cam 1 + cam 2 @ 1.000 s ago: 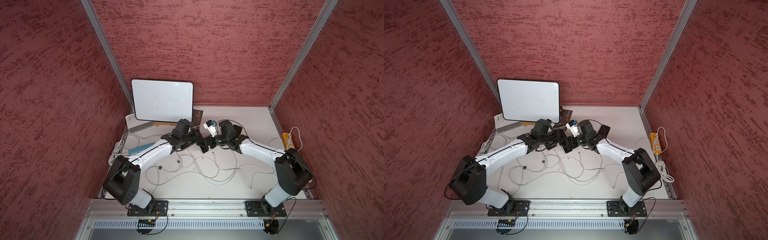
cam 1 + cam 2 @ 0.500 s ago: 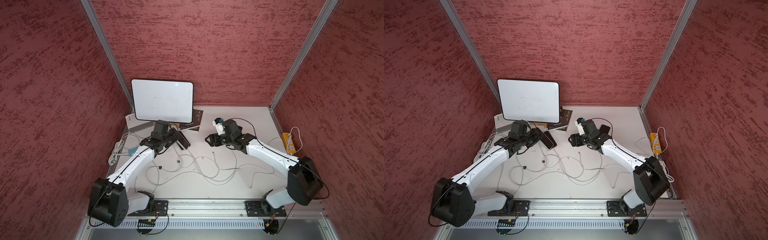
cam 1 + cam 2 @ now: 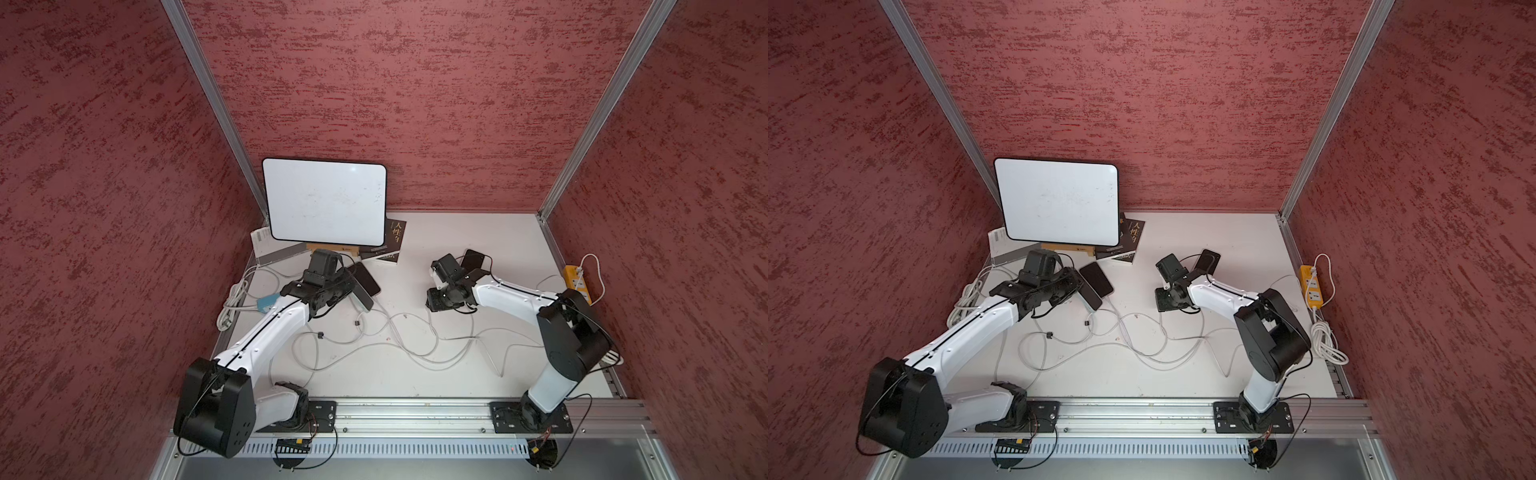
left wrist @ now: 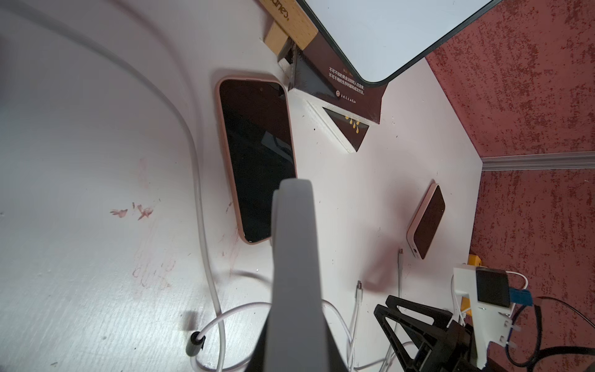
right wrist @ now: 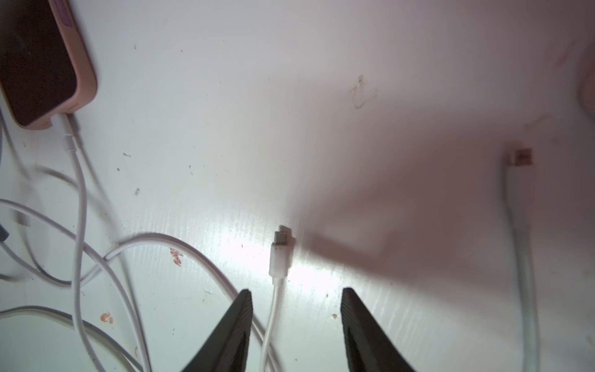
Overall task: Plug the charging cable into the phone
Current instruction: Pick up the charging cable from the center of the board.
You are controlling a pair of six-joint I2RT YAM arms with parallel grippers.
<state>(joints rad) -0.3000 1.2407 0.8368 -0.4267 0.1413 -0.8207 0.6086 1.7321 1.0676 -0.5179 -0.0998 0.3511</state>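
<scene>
The phone (image 3: 368,279), with a pink case and a dark screen, lies flat at the back left; it shows in both top views (image 3: 1097,279). In the right wrist view a white charging cable (image 5: 66,128) sits plugged into the phone's (image 5: 42,64) end. My left gripper (image 3: 363,302) hovers beside that end, holding another phone. My right gripper (image 3: 436,301) points down at the table, open (image 5: 294,296). A loose white cable plug (image 5: 280,251) lies between its jaws, untouched.
A second pink-cased phone (image 3: 473,259) lies behind the right gripper. A white board (image 3: 324,201) and a dark book (image 3: 388,243) stand at the back. Tangled white cables (image 3: 415,345) cross the table. A yellow power strip (image 3: 577,282) is at the right edge.
The two grippers, close together mid-table a second ago, have parted. The left went back-left, where the phone now lies. The right dropped over a loose cable plug and its jaws narrowed.
</scene>
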